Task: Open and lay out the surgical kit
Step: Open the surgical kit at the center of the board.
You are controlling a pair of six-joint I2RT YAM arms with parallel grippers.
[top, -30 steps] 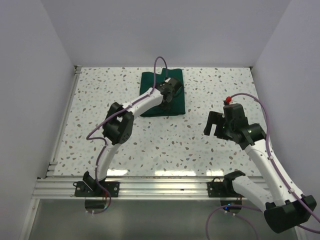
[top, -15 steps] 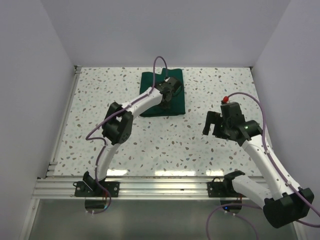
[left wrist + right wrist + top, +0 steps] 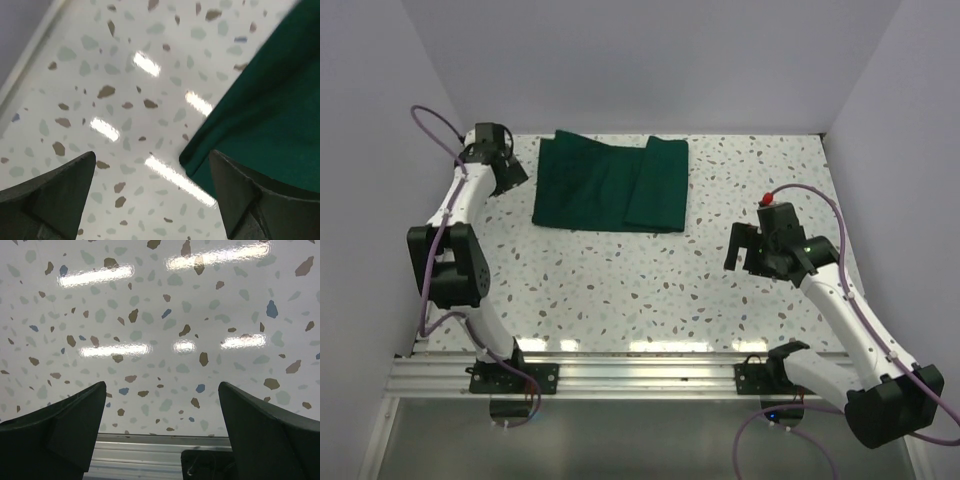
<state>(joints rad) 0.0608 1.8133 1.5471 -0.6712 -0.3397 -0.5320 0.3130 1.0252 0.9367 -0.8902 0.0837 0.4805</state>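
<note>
Bright overhead light, glare streaks, soft shadows

Green cloth (image 3: 262, 107) partly beyond frame edge

Left gripper (image 3: 509, 172) has withdrawn from over the cloth wrap (image 3: 590, 190) to the frame's upper left. The wrap is now unfolded 1 panel leftward.

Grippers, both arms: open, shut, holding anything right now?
Left gripper: open, holding nothing, beside the edge of the green cloth.
Right gripper: open, holding nothing, above the table.
</note>
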